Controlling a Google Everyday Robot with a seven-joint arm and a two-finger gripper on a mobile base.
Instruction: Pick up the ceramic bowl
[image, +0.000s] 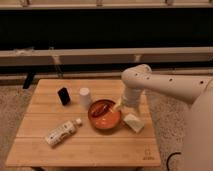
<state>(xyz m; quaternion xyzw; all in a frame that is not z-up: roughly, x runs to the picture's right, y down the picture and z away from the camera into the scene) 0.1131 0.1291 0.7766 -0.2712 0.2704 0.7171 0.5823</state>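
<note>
**Gripper near the bowl's right rim, grip state unclear**

Camera view:
- Wooden table in the middle of the scene, speckled floor around it.
- Ceramic bowl: orange-brown, glossy, sitting flat on the table, right of centre. It's the largest dish there. There's a darker red streak inside on the far-left part; can't tell what it is.
- Robot arm: white, comes in from the right and bends down over the table's right side.
- Gripper: points almost straight down, with its tip near the bowl's right rim. Contact isn't certain. Can't tell whether it's released or clamped on the rim.
- Pale block: just right of the bowl, below the gripper, close to the rim.
- White cup: upside down, just left and far of the bowl.
- Small black object: left of the cup.
- Bottle: lying on its side, near-left on the table, well apart from the bowl.
</note>
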